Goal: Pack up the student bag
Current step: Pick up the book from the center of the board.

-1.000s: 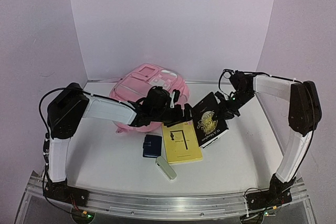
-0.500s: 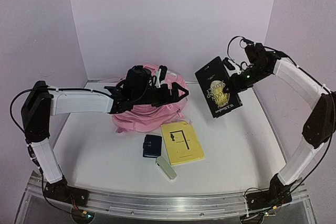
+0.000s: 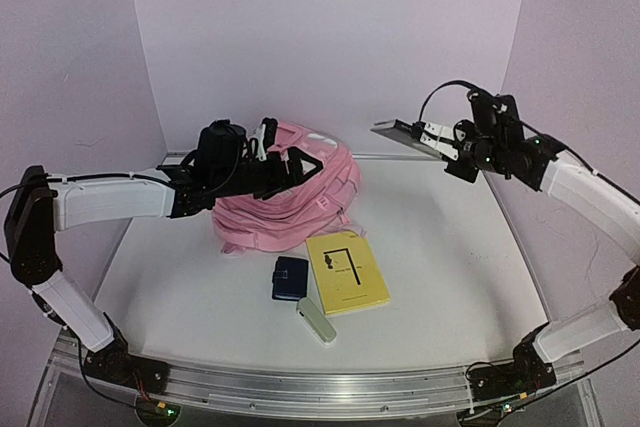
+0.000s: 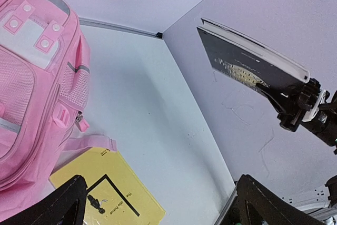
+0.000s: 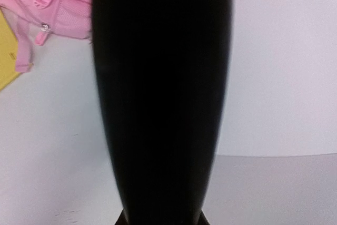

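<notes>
The student bag (image 3: pixel 285 202), a large pink backpack, sits heaped up at the back left of the table; its side fills the left of the left wrist view (image 4: pixel 31 77). My left gripper (image 3: pixel 290 159) hovers at the bag's top, open wide, with nothing between its fingertips (image 4: pixel 166 204). My right gripper (image 3: pixel 443 143) is raised at the back right, shut on a black book (image 3: pixel 405 133). The book is held nearly flat, high above the table (image 4: pixel 247 64). In the right wrist view the book (image 5: pixel 160 98) blocks the middle, and the fingers are hidden behind it.
A yellow book (image 3: pixel 346 271) lies flat in front of the bag, one bag strap touching its corner (image 4: pixel 100 193). A small dark blue case (image 3: pixel 290 277) and a pale oblong item (image 3: pixel 316 322) lie just left of and below it. Lilac walls close in the back and sides.
My right arm has lifted the black book off the table and turned it nearly flat. My left arm has drawn back and up to the left, and the bag stands about as tall as before.
</notes>
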`<state>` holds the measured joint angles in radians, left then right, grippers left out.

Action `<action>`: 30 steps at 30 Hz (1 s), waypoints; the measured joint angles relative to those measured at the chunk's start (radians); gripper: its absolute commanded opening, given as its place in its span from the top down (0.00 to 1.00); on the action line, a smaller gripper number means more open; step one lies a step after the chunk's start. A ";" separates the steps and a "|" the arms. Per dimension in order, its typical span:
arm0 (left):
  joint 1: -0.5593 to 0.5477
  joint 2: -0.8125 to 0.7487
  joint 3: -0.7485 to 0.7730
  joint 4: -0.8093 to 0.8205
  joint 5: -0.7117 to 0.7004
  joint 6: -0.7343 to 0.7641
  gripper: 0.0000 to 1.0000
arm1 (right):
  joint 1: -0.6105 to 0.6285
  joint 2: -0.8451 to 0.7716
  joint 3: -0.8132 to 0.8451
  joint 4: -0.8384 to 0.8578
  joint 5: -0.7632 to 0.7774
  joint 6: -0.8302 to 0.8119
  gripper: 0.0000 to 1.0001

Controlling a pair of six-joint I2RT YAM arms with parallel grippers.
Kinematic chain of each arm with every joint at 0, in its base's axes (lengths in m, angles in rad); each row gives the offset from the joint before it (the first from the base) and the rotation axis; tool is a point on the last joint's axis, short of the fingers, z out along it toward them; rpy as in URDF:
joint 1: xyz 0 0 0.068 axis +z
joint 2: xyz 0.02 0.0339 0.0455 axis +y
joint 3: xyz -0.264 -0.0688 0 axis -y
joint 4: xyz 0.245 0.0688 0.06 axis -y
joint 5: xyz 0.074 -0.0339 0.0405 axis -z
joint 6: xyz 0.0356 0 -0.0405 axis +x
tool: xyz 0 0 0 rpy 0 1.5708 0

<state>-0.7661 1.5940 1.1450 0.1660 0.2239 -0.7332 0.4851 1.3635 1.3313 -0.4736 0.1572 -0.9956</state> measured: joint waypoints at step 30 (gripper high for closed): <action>0.015 -0.089 -0.230 0.468 0.284 -0.139 0.00 | 0.222 -0.077 -0.551 1.132 -0.030 -0.872 1.00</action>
<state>-0.7515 1.5054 0.9151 0.6340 0.5075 -0.8718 0.7067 1.2870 0.7799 0.6588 0.1271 -1.8676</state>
